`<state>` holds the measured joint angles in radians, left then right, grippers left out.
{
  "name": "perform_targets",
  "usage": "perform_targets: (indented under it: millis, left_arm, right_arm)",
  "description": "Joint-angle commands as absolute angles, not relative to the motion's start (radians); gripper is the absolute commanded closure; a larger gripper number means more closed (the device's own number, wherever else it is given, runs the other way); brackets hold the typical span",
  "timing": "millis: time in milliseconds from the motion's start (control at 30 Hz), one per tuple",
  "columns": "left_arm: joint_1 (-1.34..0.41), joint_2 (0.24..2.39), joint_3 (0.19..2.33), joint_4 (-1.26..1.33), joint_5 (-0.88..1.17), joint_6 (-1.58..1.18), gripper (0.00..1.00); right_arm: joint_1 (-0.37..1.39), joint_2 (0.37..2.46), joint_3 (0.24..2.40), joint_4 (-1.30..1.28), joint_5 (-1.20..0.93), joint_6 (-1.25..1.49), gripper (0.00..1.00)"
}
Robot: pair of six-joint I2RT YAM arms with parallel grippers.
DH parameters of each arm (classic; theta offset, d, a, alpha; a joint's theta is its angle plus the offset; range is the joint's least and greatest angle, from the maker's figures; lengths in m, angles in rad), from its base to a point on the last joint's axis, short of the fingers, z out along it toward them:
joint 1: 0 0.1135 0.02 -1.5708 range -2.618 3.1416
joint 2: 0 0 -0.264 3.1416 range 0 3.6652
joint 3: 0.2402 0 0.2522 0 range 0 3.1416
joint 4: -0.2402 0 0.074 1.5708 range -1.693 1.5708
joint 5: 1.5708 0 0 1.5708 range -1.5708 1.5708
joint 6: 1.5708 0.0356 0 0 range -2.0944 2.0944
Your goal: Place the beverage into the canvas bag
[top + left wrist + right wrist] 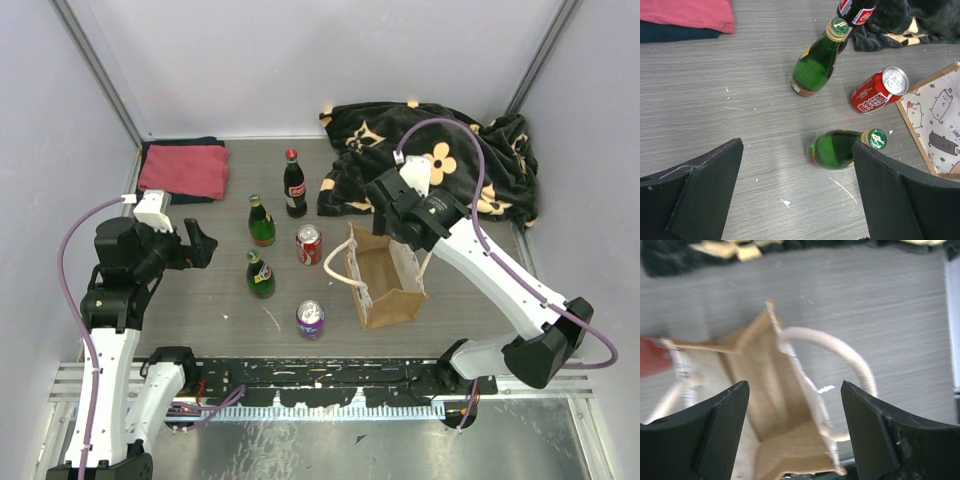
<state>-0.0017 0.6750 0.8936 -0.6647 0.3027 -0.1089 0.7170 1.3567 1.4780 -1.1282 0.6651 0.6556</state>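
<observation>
- From the top view, the canvas bag (385,287) stands open-mouthed on the grey table (200,300), right of centre, with the drinks in a loose cluster just to its left.
- Only that view shows the whole set together: a purple can (310,319) nearest the arms, a red can (309,244) close beside the bag, two green bottles (261,221) (260,275), and a dark cola bottle (294,185) furthest back.
- It also shows a pink towel (185,170) in the far left corner and a black flower-patterned blanket (430,160) heaped behind the bag.
- The left wrist view alone shows the bag's side (940,120) printed with cartoon cats on white, edged in tan.
- There the red can (875,92) carries white script I cannot read. The green bottles (815,70) (837,149) have gold-and-green caps. The cola bottle (855,10) shows only a piece of red label.
- The purple can's writing is too small to make out.
- The left gripper (797,147) has its fingers spread wide above the table with nothing between them.
- The right wrist view looks down into the bag (785,405), tan inside, with one cream rope handle (840,350) looping off to the side.
- The right gripper (794,387) hangs over the bag's mouth, fingers wide apart and holding nothing.
</observation>
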Motion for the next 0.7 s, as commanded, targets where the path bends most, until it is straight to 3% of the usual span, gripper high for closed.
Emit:
perform_targets:
  millis: [0,300,467,567,600,633,667]
  left_arm:
    - [0.003,0.659,0.872,-0.673,0.327,-0.121,0.02]
    - [0.003,0.674,0.872,-0.669,0.331,-0.153,0.02]
    - [0.002,0.681,0.879,-0.67,0.333,-0.162,0.02]
    - [0.002,0.682,0.88,-0.673,0.331,-0.162,0.02]
    - [0.002,0.683,0.88,-0.673,0.331,-0.162,0.02]
    - [0.002,0.684,0.878,-0.673,0.331,-0.163,0.02]
    - [0.003,0.684,0.878,-0.673,0.332,-0.165,0.02]
  right_arm:
    - [0.635,1.278,1.348,-1.112,0.617,0.489,0.2]
    - [0.512,1.216,1.127,-0.939,0.524,0.367,0.21]
    - [0.511,1.203,1.049,-0.882,0.479,0.372,0.32]
    - [0.511,1.189,1.03,-0.871,0.447,0.381,0.46]
    - [0.511,1.184,1.029,-0.874,0.44,0.387,0.54]
    - [0.511,1.178,1.029,-0.875,0.433,0.396,0.71]
    - [0.511,1.171,1.031,-0.876,0.426,0.412,0.81]
